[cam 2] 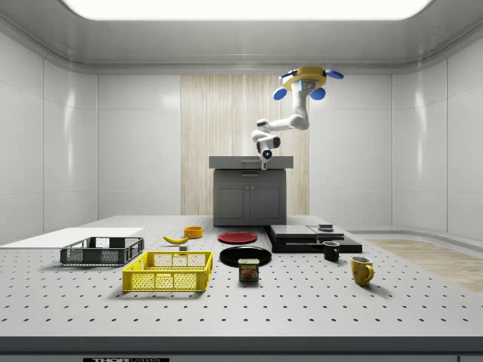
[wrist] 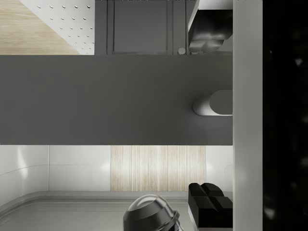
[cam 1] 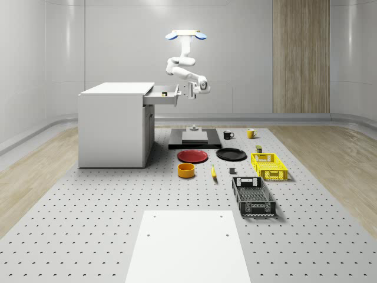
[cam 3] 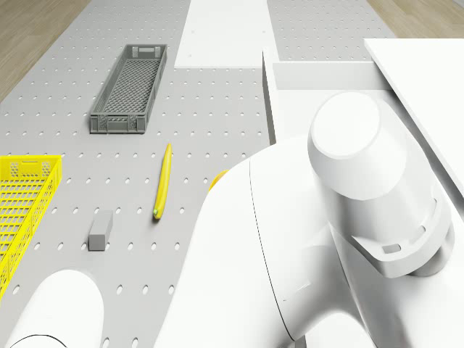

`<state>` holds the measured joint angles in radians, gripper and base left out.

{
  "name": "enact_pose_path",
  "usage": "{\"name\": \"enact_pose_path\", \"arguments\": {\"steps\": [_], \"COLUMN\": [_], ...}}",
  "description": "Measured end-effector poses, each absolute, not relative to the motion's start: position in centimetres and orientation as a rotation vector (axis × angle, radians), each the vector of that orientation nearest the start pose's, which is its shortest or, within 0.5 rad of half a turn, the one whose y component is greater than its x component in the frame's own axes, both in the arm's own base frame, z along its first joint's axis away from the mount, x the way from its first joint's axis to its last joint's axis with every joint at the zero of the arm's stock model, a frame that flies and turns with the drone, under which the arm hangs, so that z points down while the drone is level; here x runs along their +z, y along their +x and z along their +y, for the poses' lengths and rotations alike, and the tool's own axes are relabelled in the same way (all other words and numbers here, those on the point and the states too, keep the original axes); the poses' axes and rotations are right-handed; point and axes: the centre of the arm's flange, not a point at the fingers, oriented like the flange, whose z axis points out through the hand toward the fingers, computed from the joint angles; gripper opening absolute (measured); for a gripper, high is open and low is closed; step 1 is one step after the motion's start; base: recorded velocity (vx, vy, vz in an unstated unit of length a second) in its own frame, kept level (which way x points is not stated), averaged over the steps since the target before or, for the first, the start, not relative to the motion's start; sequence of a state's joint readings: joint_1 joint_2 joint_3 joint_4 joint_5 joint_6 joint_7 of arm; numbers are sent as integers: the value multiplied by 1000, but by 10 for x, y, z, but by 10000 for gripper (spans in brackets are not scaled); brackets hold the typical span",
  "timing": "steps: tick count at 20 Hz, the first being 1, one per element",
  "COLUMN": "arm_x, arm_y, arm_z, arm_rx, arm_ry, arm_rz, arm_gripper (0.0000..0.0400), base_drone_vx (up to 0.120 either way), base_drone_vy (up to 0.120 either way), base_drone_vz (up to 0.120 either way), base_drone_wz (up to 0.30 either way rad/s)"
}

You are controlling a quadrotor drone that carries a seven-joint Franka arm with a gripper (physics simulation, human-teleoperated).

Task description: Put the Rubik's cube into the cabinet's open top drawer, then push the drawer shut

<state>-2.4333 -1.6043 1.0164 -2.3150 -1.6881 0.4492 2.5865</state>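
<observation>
Nearest: grey crate, yellow crate, banana on perforated surface. Beyond: cabinet, top drawer pulled open, Rubik's cube inside. Hand against drawer front, opening indeterminate. Drone hovering above, beside cabinet.

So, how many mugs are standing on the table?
2. A black mug stands beside the dark platform; a yellow mug stands just toward the whole-scene view's right of it. Others may be hidden.
</observation>
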Motion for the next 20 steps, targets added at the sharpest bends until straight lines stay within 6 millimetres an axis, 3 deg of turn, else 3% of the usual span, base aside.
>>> {"name": "enact_pose_path", "arguments": {"steps": [6,7,8,10,12,14,19,20], "arm_x": [639,639,639,639,639,639,639,642], "arm_y": [306,306,306,306,306,306,306,296], "arm_z": [-86,-86,-86,-86,-85,-80,-61,-59], "arm_rx": [614,614,614,613,613,613,624,652], "arm_ry": [-1478,-1479,-1479,-1480,-1481,-1481,-1479,-1472], "arm_rz": [609,610,610,610,611,611,623,649], "arm_gripper": [400,377,317,233,183,152,124,121], "base_drone_vx": [0,0,0,0,0,0,0,0], "base_drone_vy": [-120,-120,-120,-80,0,0,0,0], "base_drone_vz": [0,0,0,0,0,0,0,0], "base_drone_wz": [0,0,0,0,0,0,0,0]}}
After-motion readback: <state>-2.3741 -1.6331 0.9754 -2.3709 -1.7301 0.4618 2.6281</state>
